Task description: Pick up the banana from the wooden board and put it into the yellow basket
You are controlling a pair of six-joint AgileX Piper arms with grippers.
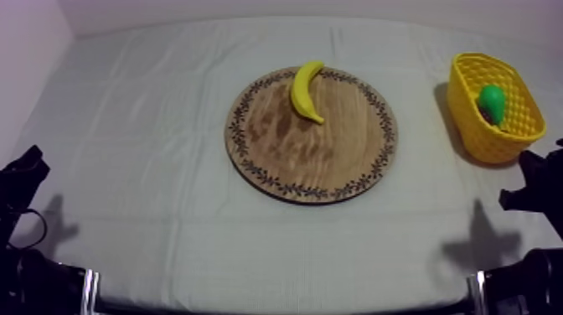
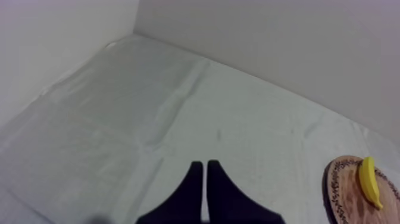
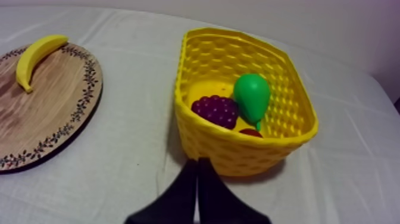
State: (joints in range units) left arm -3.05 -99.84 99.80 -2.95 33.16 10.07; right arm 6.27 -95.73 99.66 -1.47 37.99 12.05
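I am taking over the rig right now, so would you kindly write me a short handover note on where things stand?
Left claw: shut on nothing, low over the grey-white cloth at the left side.
Right claw: shut on nothing, just in front of the yellow lattice basket.
The yellow toy banana lies on the far part of the round wooden board with a patterned rim, mid-table.
The basket, at the right side, holds a green pear, a purple bunch of grapes and a small red fruit.
Done: nothing; the banana is not yet grasped.
Left: grasp it, lift it, put it into the basket.
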